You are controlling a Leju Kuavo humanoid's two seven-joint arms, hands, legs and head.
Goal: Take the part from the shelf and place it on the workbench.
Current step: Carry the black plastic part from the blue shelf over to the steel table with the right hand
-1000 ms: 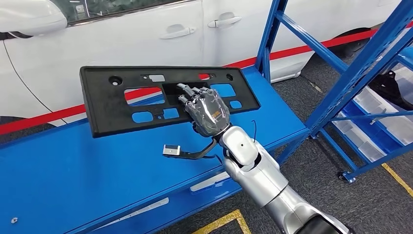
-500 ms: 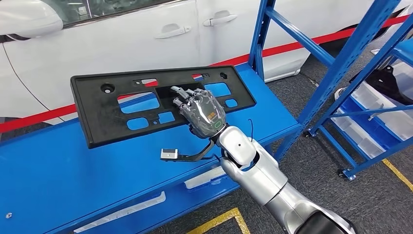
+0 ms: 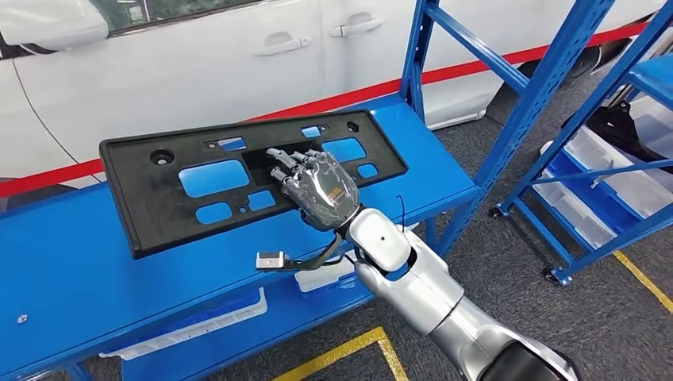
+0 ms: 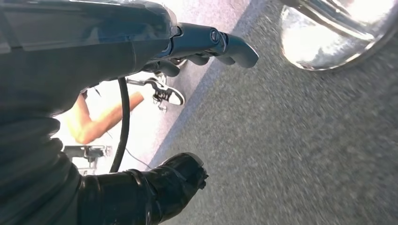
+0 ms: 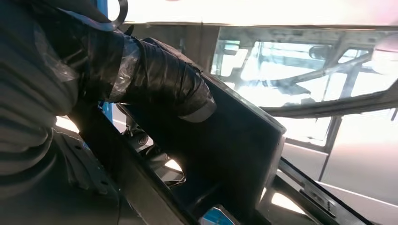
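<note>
One black plastic part (image 3: 246, 178), a long plate-mount panel with cut-out windows, was held tilted above the blue desk (image 3: 71, 270), the right hand (image 3: 313, 186) clamped on its middle through a central opening. Its lower edge lay near the desk top; contact could not be judged. Removal from the shelf appeared done; setting down and release remained. Left hand (image 4: 202, 44) hung over grey floor, fingers curled, nothing in them. No legible writing on part or desk; white car (image 3: 198, 63) behind.
</note>
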